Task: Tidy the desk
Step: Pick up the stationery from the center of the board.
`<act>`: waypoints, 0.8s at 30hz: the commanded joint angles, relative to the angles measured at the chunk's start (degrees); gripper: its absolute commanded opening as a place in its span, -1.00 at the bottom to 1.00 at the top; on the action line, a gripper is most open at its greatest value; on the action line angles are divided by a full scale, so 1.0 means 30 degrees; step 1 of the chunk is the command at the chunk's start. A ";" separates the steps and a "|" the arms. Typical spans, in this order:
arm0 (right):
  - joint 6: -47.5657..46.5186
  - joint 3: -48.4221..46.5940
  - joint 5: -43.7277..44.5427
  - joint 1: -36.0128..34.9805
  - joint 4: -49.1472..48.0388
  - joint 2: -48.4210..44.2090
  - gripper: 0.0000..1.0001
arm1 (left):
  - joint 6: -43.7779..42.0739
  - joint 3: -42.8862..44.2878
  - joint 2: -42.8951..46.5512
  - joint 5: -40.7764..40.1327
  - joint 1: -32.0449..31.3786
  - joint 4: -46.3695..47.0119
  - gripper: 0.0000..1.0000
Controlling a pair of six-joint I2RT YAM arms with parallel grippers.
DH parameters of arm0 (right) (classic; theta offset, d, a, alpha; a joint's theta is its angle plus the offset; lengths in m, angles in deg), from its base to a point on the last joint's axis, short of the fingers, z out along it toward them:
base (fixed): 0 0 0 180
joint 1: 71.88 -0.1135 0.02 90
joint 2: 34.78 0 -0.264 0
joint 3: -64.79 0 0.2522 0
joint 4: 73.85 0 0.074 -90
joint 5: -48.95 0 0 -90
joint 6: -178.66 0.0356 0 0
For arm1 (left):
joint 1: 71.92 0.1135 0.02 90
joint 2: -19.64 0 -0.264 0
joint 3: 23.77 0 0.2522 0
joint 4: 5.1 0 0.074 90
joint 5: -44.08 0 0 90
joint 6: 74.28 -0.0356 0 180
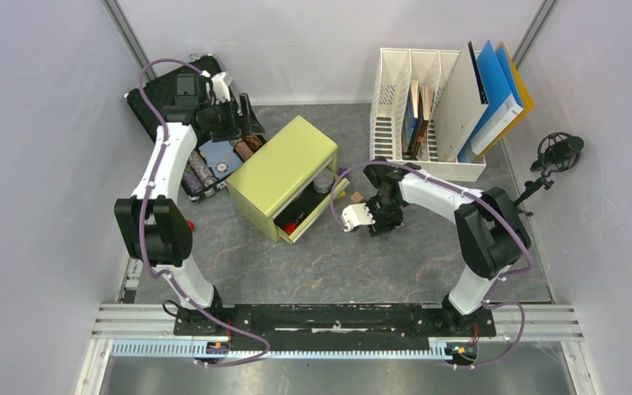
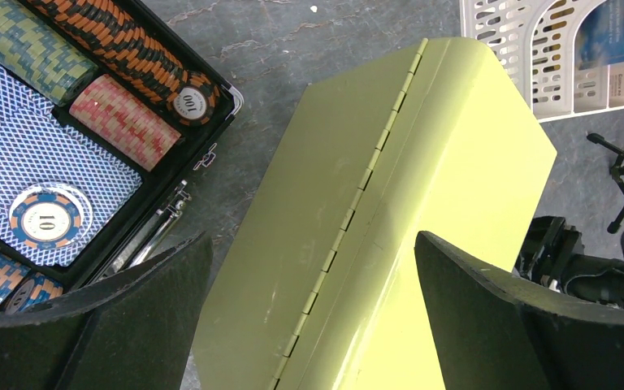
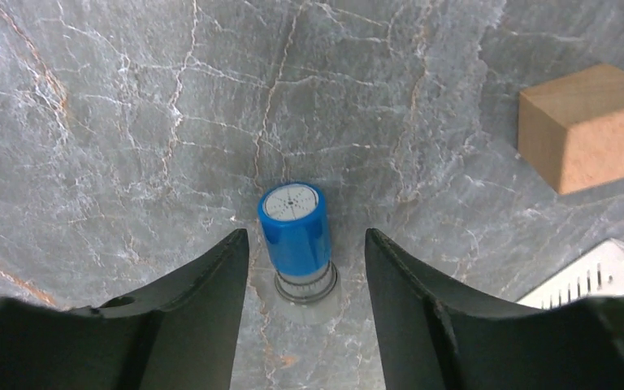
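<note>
Right arm (image 1: 432,193) reaches toward ten o'clock, right fingers (image 3: 203,309) closing astride an upright blue cylinder (image 3: 295,227); left fingers (image 2: 154,284) released over the cabinet (image 2: 422,179).

The orange-and-black poker chip (image 2: 188,101) at the end of its row shows "100" on its white centre. At about eight o'clock from it, the blue-and-white poker chip (image 2: 49,221), lying on blue-patterned playing cards (image 2: 16,146), reads "10".
</note>
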State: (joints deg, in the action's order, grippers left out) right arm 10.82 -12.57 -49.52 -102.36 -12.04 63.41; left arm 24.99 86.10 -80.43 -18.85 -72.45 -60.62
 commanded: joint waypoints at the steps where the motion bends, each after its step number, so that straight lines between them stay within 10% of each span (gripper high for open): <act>1: 0.0070 -0.0120 -0.0663 0.0052 -0.0149 0.0624 0.13 | -0.0570 0.0486 0.0508 0.0066 0.0148 0.0181 1.00; 8: 0.0769 -0.2569 -0.1227 0.0053 0.1765 0.1508 -0.70 | -0.0627 0.1360 0.0676 0.0304 0.0149 -0.0031 1.00; 24: 0.1109 -0.8202 -0.0772 -0.3735 0.1868 0.1368 -0.74 | -0.0617 0.2210 0.1768 0.1255 0.3171 -0.0671 1.00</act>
State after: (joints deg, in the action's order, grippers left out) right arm 13.86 -31.98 -53.94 -108.76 -5.06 68.04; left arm 24.93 92.79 -79.27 -17.51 -64.25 -62.67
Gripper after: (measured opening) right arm 0.338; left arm 0.997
